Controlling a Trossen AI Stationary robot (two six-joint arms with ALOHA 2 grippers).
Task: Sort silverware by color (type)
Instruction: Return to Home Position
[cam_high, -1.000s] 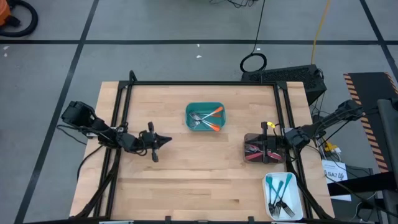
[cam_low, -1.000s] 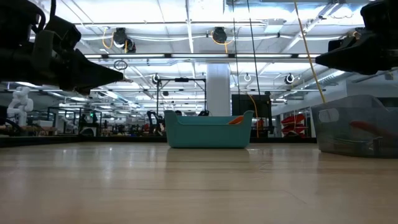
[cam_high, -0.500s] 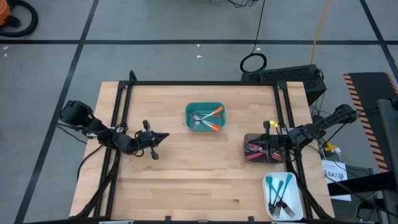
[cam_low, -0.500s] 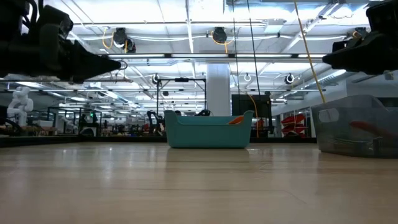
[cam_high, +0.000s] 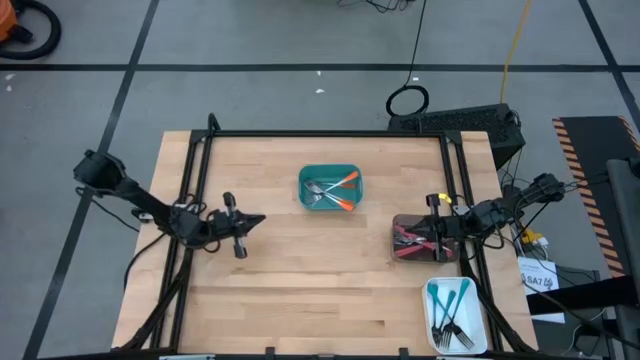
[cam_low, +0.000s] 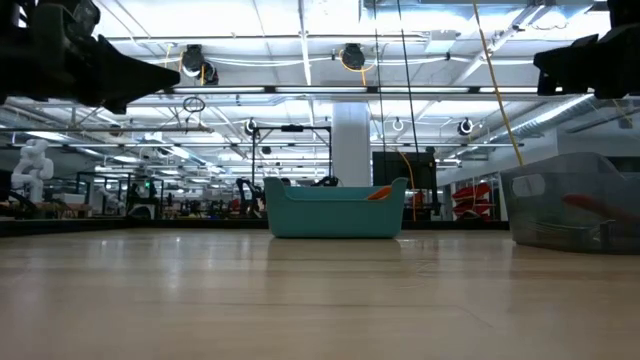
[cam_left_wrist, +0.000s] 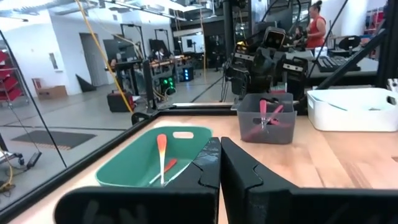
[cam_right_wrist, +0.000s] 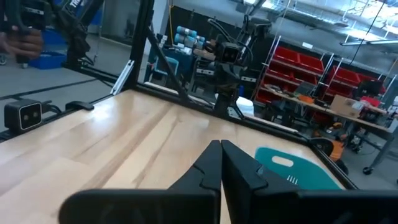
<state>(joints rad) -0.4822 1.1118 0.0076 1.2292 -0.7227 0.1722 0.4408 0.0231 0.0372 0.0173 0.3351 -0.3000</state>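
Left claw (cam_high: 258, 219): fingers pressed together, nothing in them. It hangs over the left half of the surface (cam_high: 300, 285), tip aimed at the teal bin (cam_high: 302, 188), well apart from it.

Right claw (cam_right_wrist: 221, 146): fingers likewise closed tight, empty. From above it sits over the grey bin (cam_high: 397, 242) at the right edge; the level view puts that arm well above the bin.

Forks, all binned:
- orange forks (cam_high: 345, 180) in the teal bin, back centre of the surface
- red forks (cam_high: 408, 238) in the grey bin; the right arm covers part of it, so the count cannot be read, possibly three or four
- teal-handled forks (cam_high: 450, 300) in the white bin (cam_high: 428, 318), front right corner

Surface: pale wood planks inside a black frame.

Room: large workshop hall, bright ceiling lights (cam_low: 300, 20), red shelving (cam_right_wrist: 298, 74) behind. A person (cam_left_wrist: 315, 22) in a red top stands far off. White bin seen whole from above.
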